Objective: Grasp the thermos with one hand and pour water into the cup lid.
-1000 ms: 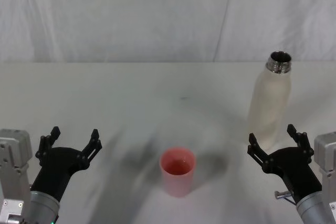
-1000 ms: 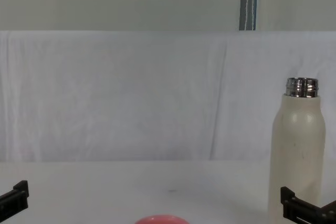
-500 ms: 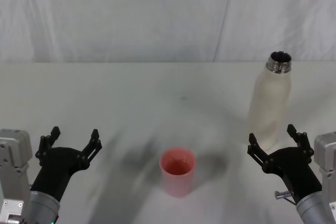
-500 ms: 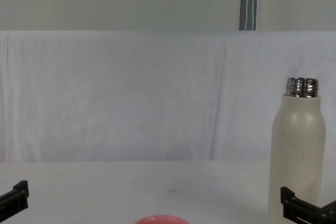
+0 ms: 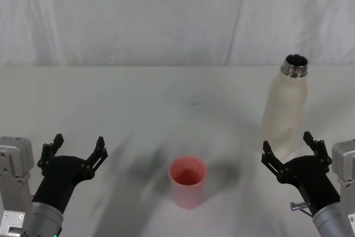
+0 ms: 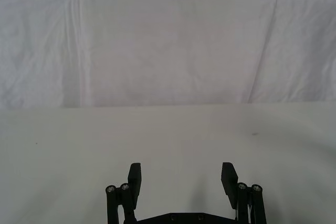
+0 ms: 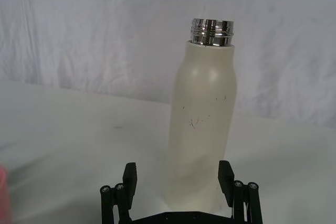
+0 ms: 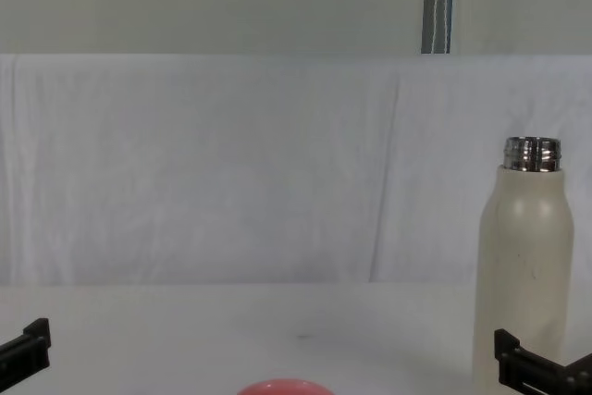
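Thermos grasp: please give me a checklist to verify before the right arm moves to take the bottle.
1. The tall cream-white matte thermos with steel neck stands upright: ok.
2. Its neck is uncapped: ok.
3. The black angular right gripper has jaws open, just short of the thermos: ok.
4. The thermos lines up between the jaws in the right wrist view: ok.
5. The small round pink-red cup lid stands upright, mouth up, apart from the thermos: ok.
6. The left gripper is open, well aside of the cup lid: ok.
7. Water level inside the thermos: cannot tell.
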